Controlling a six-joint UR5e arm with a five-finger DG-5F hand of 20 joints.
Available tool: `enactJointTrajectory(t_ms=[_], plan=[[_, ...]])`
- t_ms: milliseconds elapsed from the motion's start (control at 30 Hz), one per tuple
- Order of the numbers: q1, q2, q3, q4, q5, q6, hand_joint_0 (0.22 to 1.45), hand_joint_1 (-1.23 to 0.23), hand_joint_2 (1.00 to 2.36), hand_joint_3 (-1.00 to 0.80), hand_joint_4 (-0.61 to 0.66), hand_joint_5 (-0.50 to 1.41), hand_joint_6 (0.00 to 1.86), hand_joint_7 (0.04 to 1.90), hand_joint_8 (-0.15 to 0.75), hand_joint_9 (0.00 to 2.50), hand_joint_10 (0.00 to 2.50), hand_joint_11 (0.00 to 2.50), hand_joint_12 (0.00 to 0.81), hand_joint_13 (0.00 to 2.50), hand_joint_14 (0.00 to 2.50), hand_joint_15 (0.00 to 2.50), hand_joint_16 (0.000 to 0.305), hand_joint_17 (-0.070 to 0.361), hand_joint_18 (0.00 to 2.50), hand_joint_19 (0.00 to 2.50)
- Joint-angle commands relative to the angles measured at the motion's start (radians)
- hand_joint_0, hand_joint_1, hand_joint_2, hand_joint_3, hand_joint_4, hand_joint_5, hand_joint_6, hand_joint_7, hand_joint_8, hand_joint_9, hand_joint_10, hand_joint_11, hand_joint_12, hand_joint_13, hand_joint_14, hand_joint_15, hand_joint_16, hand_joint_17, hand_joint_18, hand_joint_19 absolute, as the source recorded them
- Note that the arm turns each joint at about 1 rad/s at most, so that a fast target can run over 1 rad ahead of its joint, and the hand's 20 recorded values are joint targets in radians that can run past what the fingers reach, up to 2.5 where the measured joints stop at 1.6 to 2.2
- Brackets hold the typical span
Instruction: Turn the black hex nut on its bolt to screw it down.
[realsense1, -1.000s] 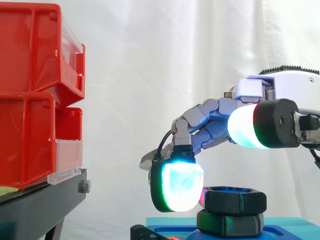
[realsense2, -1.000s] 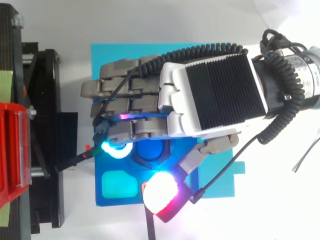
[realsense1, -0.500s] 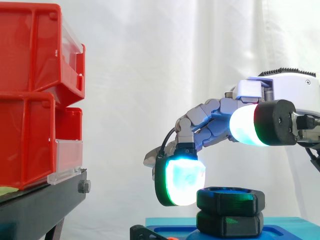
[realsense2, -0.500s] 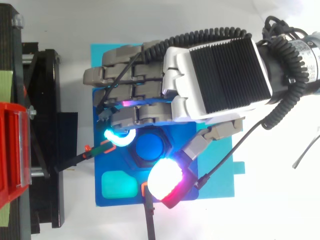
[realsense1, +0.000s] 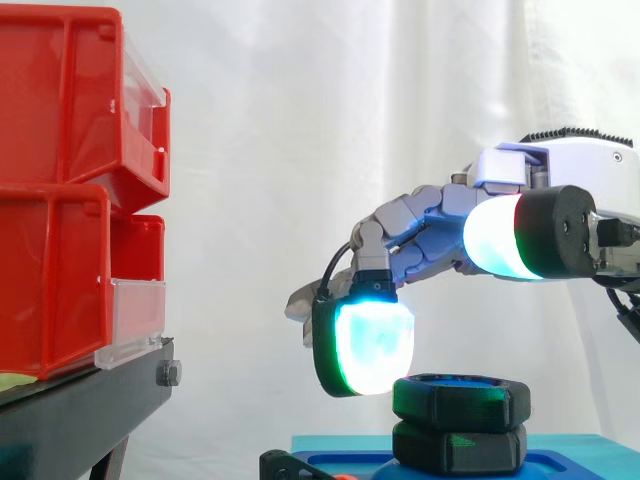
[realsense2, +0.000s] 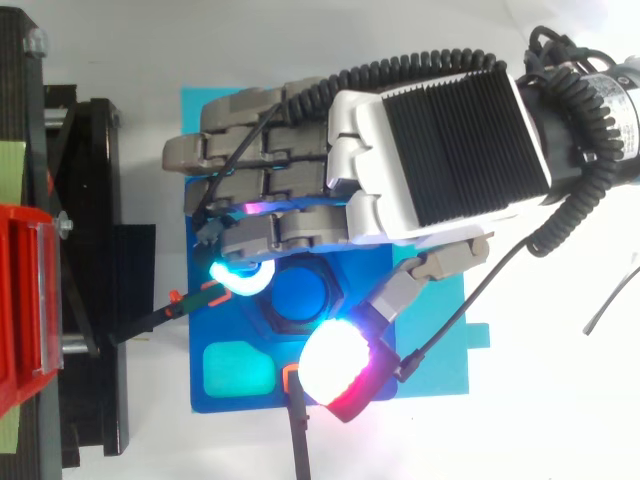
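Note:
The black hex nut (realsense1: 460, 399) sits on top of a second black nut (realsense1: 460, 446), around a blue bolt (realsense2: 300, 295) on the blue base (realsense2: 215, 332). My hand (realsense1: 440, 225) reaches in from the right and hovers over the nut, open, with its fingers loosely bent. One cyan-green pad (realsense1: 365, 345) hangs just left of the nut's upper edge, apart from it. The thumb's white-red pad (realsense2: 340, 365) stands off the nut's near side. In the top view the nut's rim (realsense2: 268, 318) shows between the pads, with part of it hidden under the fingers.
Red bins (realsense1: 60, 200) are stacked on a black stand (realsense1: 80, 410) to the left, close to the base's left edge. A teal mat (realsense2: 440, 350) lies under the blue base, which has a teal recess (realsense2: 240, 370).
The top nut has turned and now lines up with the lower one. My hand has let go and risen a little, its cyan pad now apart from the nut.

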Motion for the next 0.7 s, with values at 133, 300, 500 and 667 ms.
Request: enactJointTrajectory(t_ms=[133,300,500,667], plan=[[0.010,0.001,0.016,0.028,0.000,0.000,0.49,-0.25,1.00,-0.50,0.28,-0.15,0.59,1.19,0.273,0.61,0.01,0.35,0.309,0.43,0.00,0.06,0.050,0.112,0.42,0.25],[0.019,-0.001,0.016,0.029,0.000,-0.001,0.49,-0.27,1.00,-0.50,0.28,-0.14,0.50,1.29,0.266,0.61,0.01,0.34,0.308,0.43,0.00,0.06,0.049,0.111,0.42,0.25],[0.044,-0.001,0.016,0.032,0.005,-0.010,0.49,-0.27,1.00,-0.50,0.28,-0.14,0.50,1.23,0.261,0.61,0.01,0.35,0.308,0.43,0.00,0.06,0.049,0.111,0.42,0.25],[0.067,-0.001,0.016,0.028,0.012,-0.021,0.49,-0.27,1.00,-0.50,0.29,-0.14,0.50,1.22,0.260,0.61,0.01,0.34,0.308,0.43,0.00,0.06,0.049,0.111,0.42,0.25]])
